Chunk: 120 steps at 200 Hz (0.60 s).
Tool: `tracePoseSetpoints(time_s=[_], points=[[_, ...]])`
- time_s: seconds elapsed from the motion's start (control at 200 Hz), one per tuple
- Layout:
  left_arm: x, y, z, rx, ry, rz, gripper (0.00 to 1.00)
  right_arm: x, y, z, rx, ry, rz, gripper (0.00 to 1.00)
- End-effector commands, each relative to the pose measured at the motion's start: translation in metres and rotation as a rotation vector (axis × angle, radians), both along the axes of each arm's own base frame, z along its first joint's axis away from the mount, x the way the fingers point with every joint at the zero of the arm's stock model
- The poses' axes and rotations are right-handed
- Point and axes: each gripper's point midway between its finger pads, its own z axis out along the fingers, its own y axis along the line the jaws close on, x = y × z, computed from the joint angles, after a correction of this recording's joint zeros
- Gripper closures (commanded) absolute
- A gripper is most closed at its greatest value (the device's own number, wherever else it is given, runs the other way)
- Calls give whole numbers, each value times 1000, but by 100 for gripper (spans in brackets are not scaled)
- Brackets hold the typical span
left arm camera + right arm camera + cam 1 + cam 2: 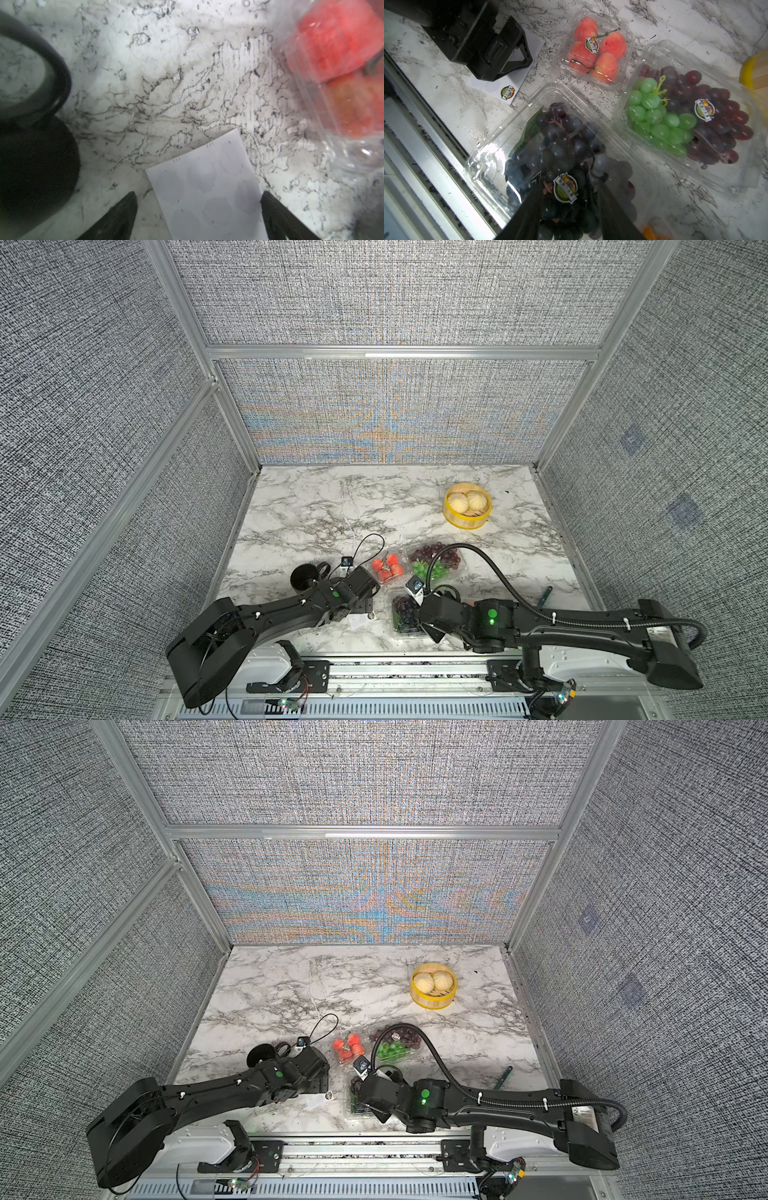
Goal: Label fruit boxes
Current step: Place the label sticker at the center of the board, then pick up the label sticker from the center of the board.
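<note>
Three clear fruit boxes lie close together in the right wrist view: red fruit (596,49), green and purple grapes (685,116), and dark grapes (560,141). Each lid carries a round label. My right gripper (569,182) hovers over the dark grape box, its fingers apart on either side of that box's label (565,188). A bit of orange fruit (652,230) shows beside it; its box is mostly hidden. My left gripper (199,197) is open over the white sticker sheet (207,187), which lies flat on the marble. One label (508,92) remains on the sheet.
A black mug (303,576) stands just left of the left gripper. The yellow bamboo steamer (466,506) with buns sits at the back right. A dark tool (544,595) lies near the right wall. Grey panels enclose the marble table (332,510).
</note>
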Motion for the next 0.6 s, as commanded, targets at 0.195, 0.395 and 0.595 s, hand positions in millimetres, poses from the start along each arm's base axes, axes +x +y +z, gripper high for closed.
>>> tracePoseSetpoints(time_s=[0.195, 0.395, 0.595], points=[[-27, -5, -33, 54, 160, -22, 15, 5, -3, 2, -8, -32, -21, 53], [-34, 10, -41, 151, 188, -20, 46, 4, 1, 6, 24, -36, -1, 53], [-34, 2, -39, 107, 186, -40, 69, 3, 9, 8, 70, -46, 31, 53]])
